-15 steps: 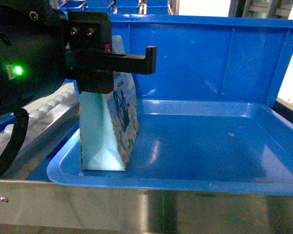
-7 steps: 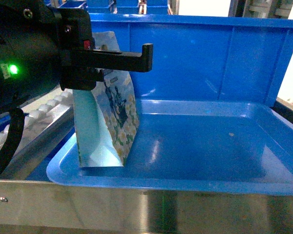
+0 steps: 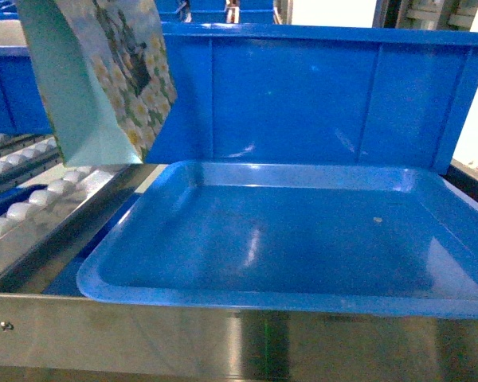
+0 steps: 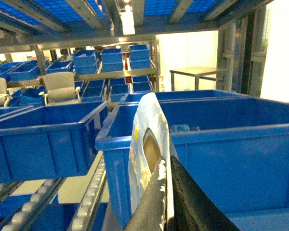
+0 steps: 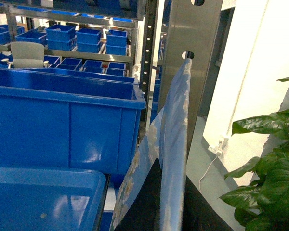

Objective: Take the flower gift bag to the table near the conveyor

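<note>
- status: the flower gift bag (image 3: 103, 79) hangs in the air at the upper left of the head view, above the left end of the blue tray (image 3: 303, 298) and touching nothing below it. judged from this, the pick is done; transport and placement remain.
- left gripper (image 4: 166, 211): in the left wrist view its two dark fingers (image 4: 197, 207) are closed together on the bag's top edge, with the handle cut-out just above them.
- right gripper (image 5: 171, 202): in the right wrist view its dark fingers are likewise closed together on a thin printed sheet (image 5: 176, 130) that rises between them. whether this sheet is the same bag or a second one cannot be determined.
- destination: the table is not identifiable with confidence in any current view. a small table-like frame (image 4: 198, 73) shows far off in the left wrist view; its identity is uncertain.
- conveyor: roller tracks (image 3: 40, 199) run just left of the tray, below the bag.
- obstructions: a large blue bin (image 3: 319, 95) stands directly behind the tray; further blue bins (image 4: 43, 139) and steel uprights (image 5: 192, 62) crowd both sides. the bag should be withdrawn toward the robot before swinging sideways.
- a potted plant (image 5: 269, 159) stands to the right of the rack.
</note>
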### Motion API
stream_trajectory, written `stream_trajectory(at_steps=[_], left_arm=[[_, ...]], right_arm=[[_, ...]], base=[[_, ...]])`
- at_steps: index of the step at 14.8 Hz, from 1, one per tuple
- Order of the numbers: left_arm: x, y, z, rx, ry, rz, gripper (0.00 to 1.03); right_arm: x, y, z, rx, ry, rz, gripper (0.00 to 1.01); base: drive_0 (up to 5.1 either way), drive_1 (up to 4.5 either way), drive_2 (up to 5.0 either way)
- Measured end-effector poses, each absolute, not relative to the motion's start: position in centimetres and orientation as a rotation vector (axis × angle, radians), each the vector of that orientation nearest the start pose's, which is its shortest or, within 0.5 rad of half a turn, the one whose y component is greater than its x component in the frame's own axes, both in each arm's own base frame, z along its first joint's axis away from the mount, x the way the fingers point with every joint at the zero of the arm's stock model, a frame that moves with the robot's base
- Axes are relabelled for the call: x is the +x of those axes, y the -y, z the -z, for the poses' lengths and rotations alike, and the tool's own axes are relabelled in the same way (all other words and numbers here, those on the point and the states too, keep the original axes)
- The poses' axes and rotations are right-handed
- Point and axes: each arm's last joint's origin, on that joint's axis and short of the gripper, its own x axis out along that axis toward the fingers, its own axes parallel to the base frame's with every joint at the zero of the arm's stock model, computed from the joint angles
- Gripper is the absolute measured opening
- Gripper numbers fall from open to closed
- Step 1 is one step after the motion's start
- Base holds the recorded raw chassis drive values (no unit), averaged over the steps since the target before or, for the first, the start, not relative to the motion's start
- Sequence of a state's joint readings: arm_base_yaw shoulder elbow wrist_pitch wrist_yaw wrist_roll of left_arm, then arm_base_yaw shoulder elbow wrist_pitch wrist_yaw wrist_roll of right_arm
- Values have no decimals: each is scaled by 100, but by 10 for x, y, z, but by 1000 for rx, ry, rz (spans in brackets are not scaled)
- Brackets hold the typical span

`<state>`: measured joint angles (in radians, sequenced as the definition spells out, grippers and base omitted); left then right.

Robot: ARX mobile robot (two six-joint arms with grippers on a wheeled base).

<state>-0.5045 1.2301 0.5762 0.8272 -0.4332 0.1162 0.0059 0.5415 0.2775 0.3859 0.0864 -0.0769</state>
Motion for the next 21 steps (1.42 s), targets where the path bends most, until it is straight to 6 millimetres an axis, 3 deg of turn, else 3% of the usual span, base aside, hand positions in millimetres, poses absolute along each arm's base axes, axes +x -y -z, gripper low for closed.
stream_trajectory(at_steps=[5, 11, 21], left_arm=[[219, 104, -272, 66, 180, 52, 2], [219, 104, -272, 72, 180, 52, 2], [220, 103, -272, 75, 181, 47, 2]], right_arm=[[142, 2, -245, -71, 119, 85, 3], [142, 2, -245, -71, 119, 86, 3], [142, 2, -245, -71, 116, 85, 3]], base=[[0, 0, 0], [-488, 235, 269], [-452, 61, 407]])
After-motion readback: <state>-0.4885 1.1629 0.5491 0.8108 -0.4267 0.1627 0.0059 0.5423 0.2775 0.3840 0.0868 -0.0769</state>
